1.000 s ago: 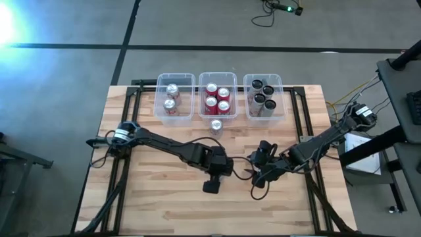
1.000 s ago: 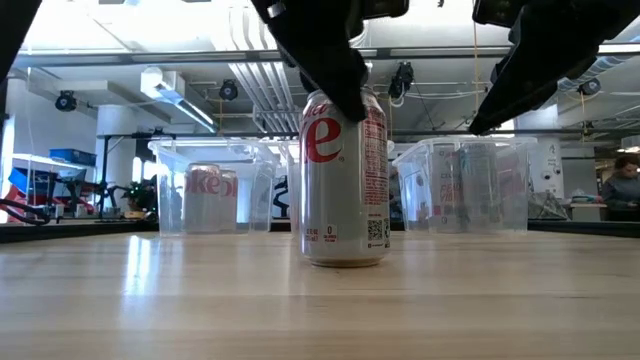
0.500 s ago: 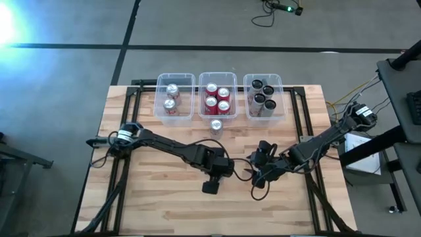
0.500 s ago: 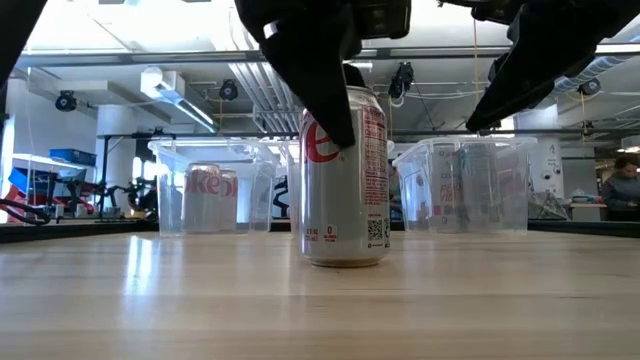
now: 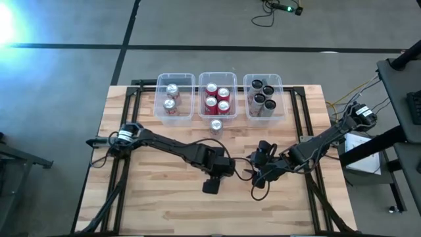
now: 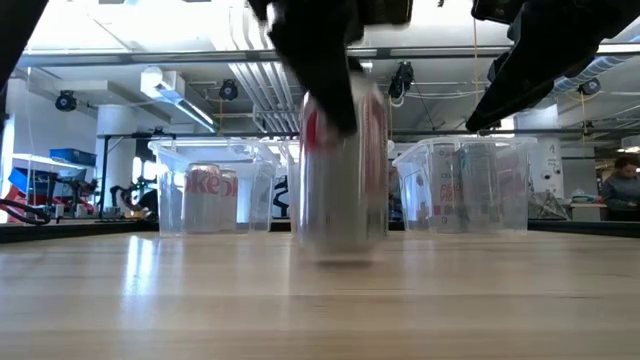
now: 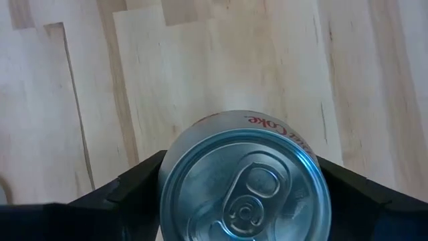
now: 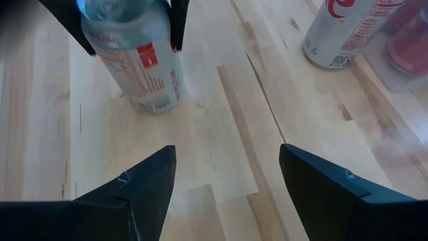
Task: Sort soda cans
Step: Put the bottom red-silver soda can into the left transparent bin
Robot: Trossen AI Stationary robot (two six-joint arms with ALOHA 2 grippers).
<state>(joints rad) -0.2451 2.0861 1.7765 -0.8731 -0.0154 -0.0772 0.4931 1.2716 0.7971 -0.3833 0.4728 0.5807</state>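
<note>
Silver-bodied Diet Coke can (image 7: 245, 182) sits pinched between the left gripper's (image 5: 218, 166) two dark fingers near the middle of the wooden table (image 5: 151, 204), upright. Beside it the right gripper (image 8: 227, 181) hovers with fingers spread, holding nothing. Another silver can (image 5: 216, 126) stands before the bins (image 5: 197, 115).

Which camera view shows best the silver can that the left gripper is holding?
The left wrist view: the silver can fills it, sharp, between the left gripper's fingers. The right wrist view shows its side, tilted. The low view shows only a blur. In the high view the arm hides it.
</note>
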